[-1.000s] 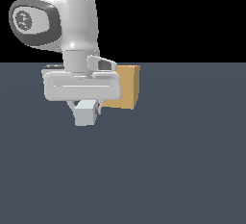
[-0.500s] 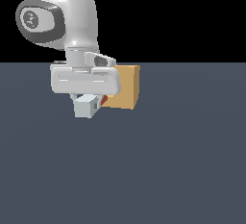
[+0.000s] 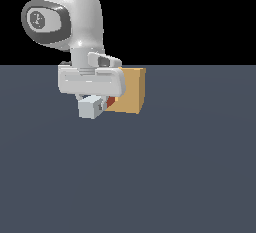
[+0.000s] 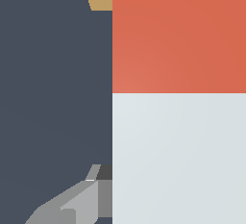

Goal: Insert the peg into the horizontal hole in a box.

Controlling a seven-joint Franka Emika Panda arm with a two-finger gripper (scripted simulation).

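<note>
Gripper (image 3: 95,102) clamped on peg (image 3: 91,107), white half outward, above dark floor (image 3: 175,177). Red half pointing at tan box (image 3: 131,91), reaching its face. Hole hidden behind arm.

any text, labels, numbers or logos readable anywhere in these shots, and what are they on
No readable text in either view.
Arm joint cap: a small pale mark on the dark round disc, too blurred to read as a letter or logo.
Peg: plain red-orange and white, no markings.
Box: plain tan faces, no label.
Gripper: plain white and grey, no writing.
</note>
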